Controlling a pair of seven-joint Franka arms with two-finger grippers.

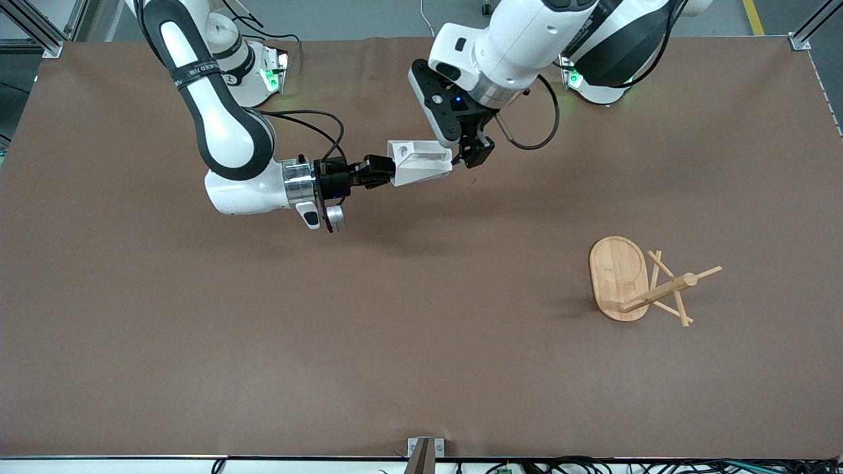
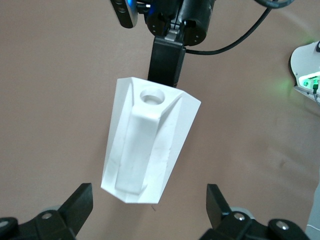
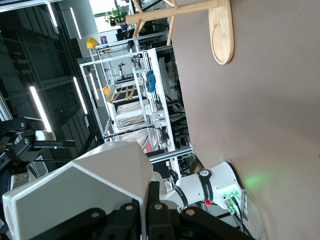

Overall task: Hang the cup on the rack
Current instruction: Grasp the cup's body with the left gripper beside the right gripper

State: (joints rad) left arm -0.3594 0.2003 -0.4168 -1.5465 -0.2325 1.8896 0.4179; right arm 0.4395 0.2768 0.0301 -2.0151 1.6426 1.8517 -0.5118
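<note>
The rack point(image 1: 632, 282) stands nearest the front camera, toward the left arm's end of the table. Up over the table's middle, the right gripper point(image 1: 388, 172) is clamped on the rim of the cup point(image 1: 421, 162). The left gripper point(image 1: 469, 153) has its 2 fingers point(image 2: 80, 202) wide apart, touching nothing. For a good handover, I think it should close on the cup body, w/ the handle hole left free.
</note>
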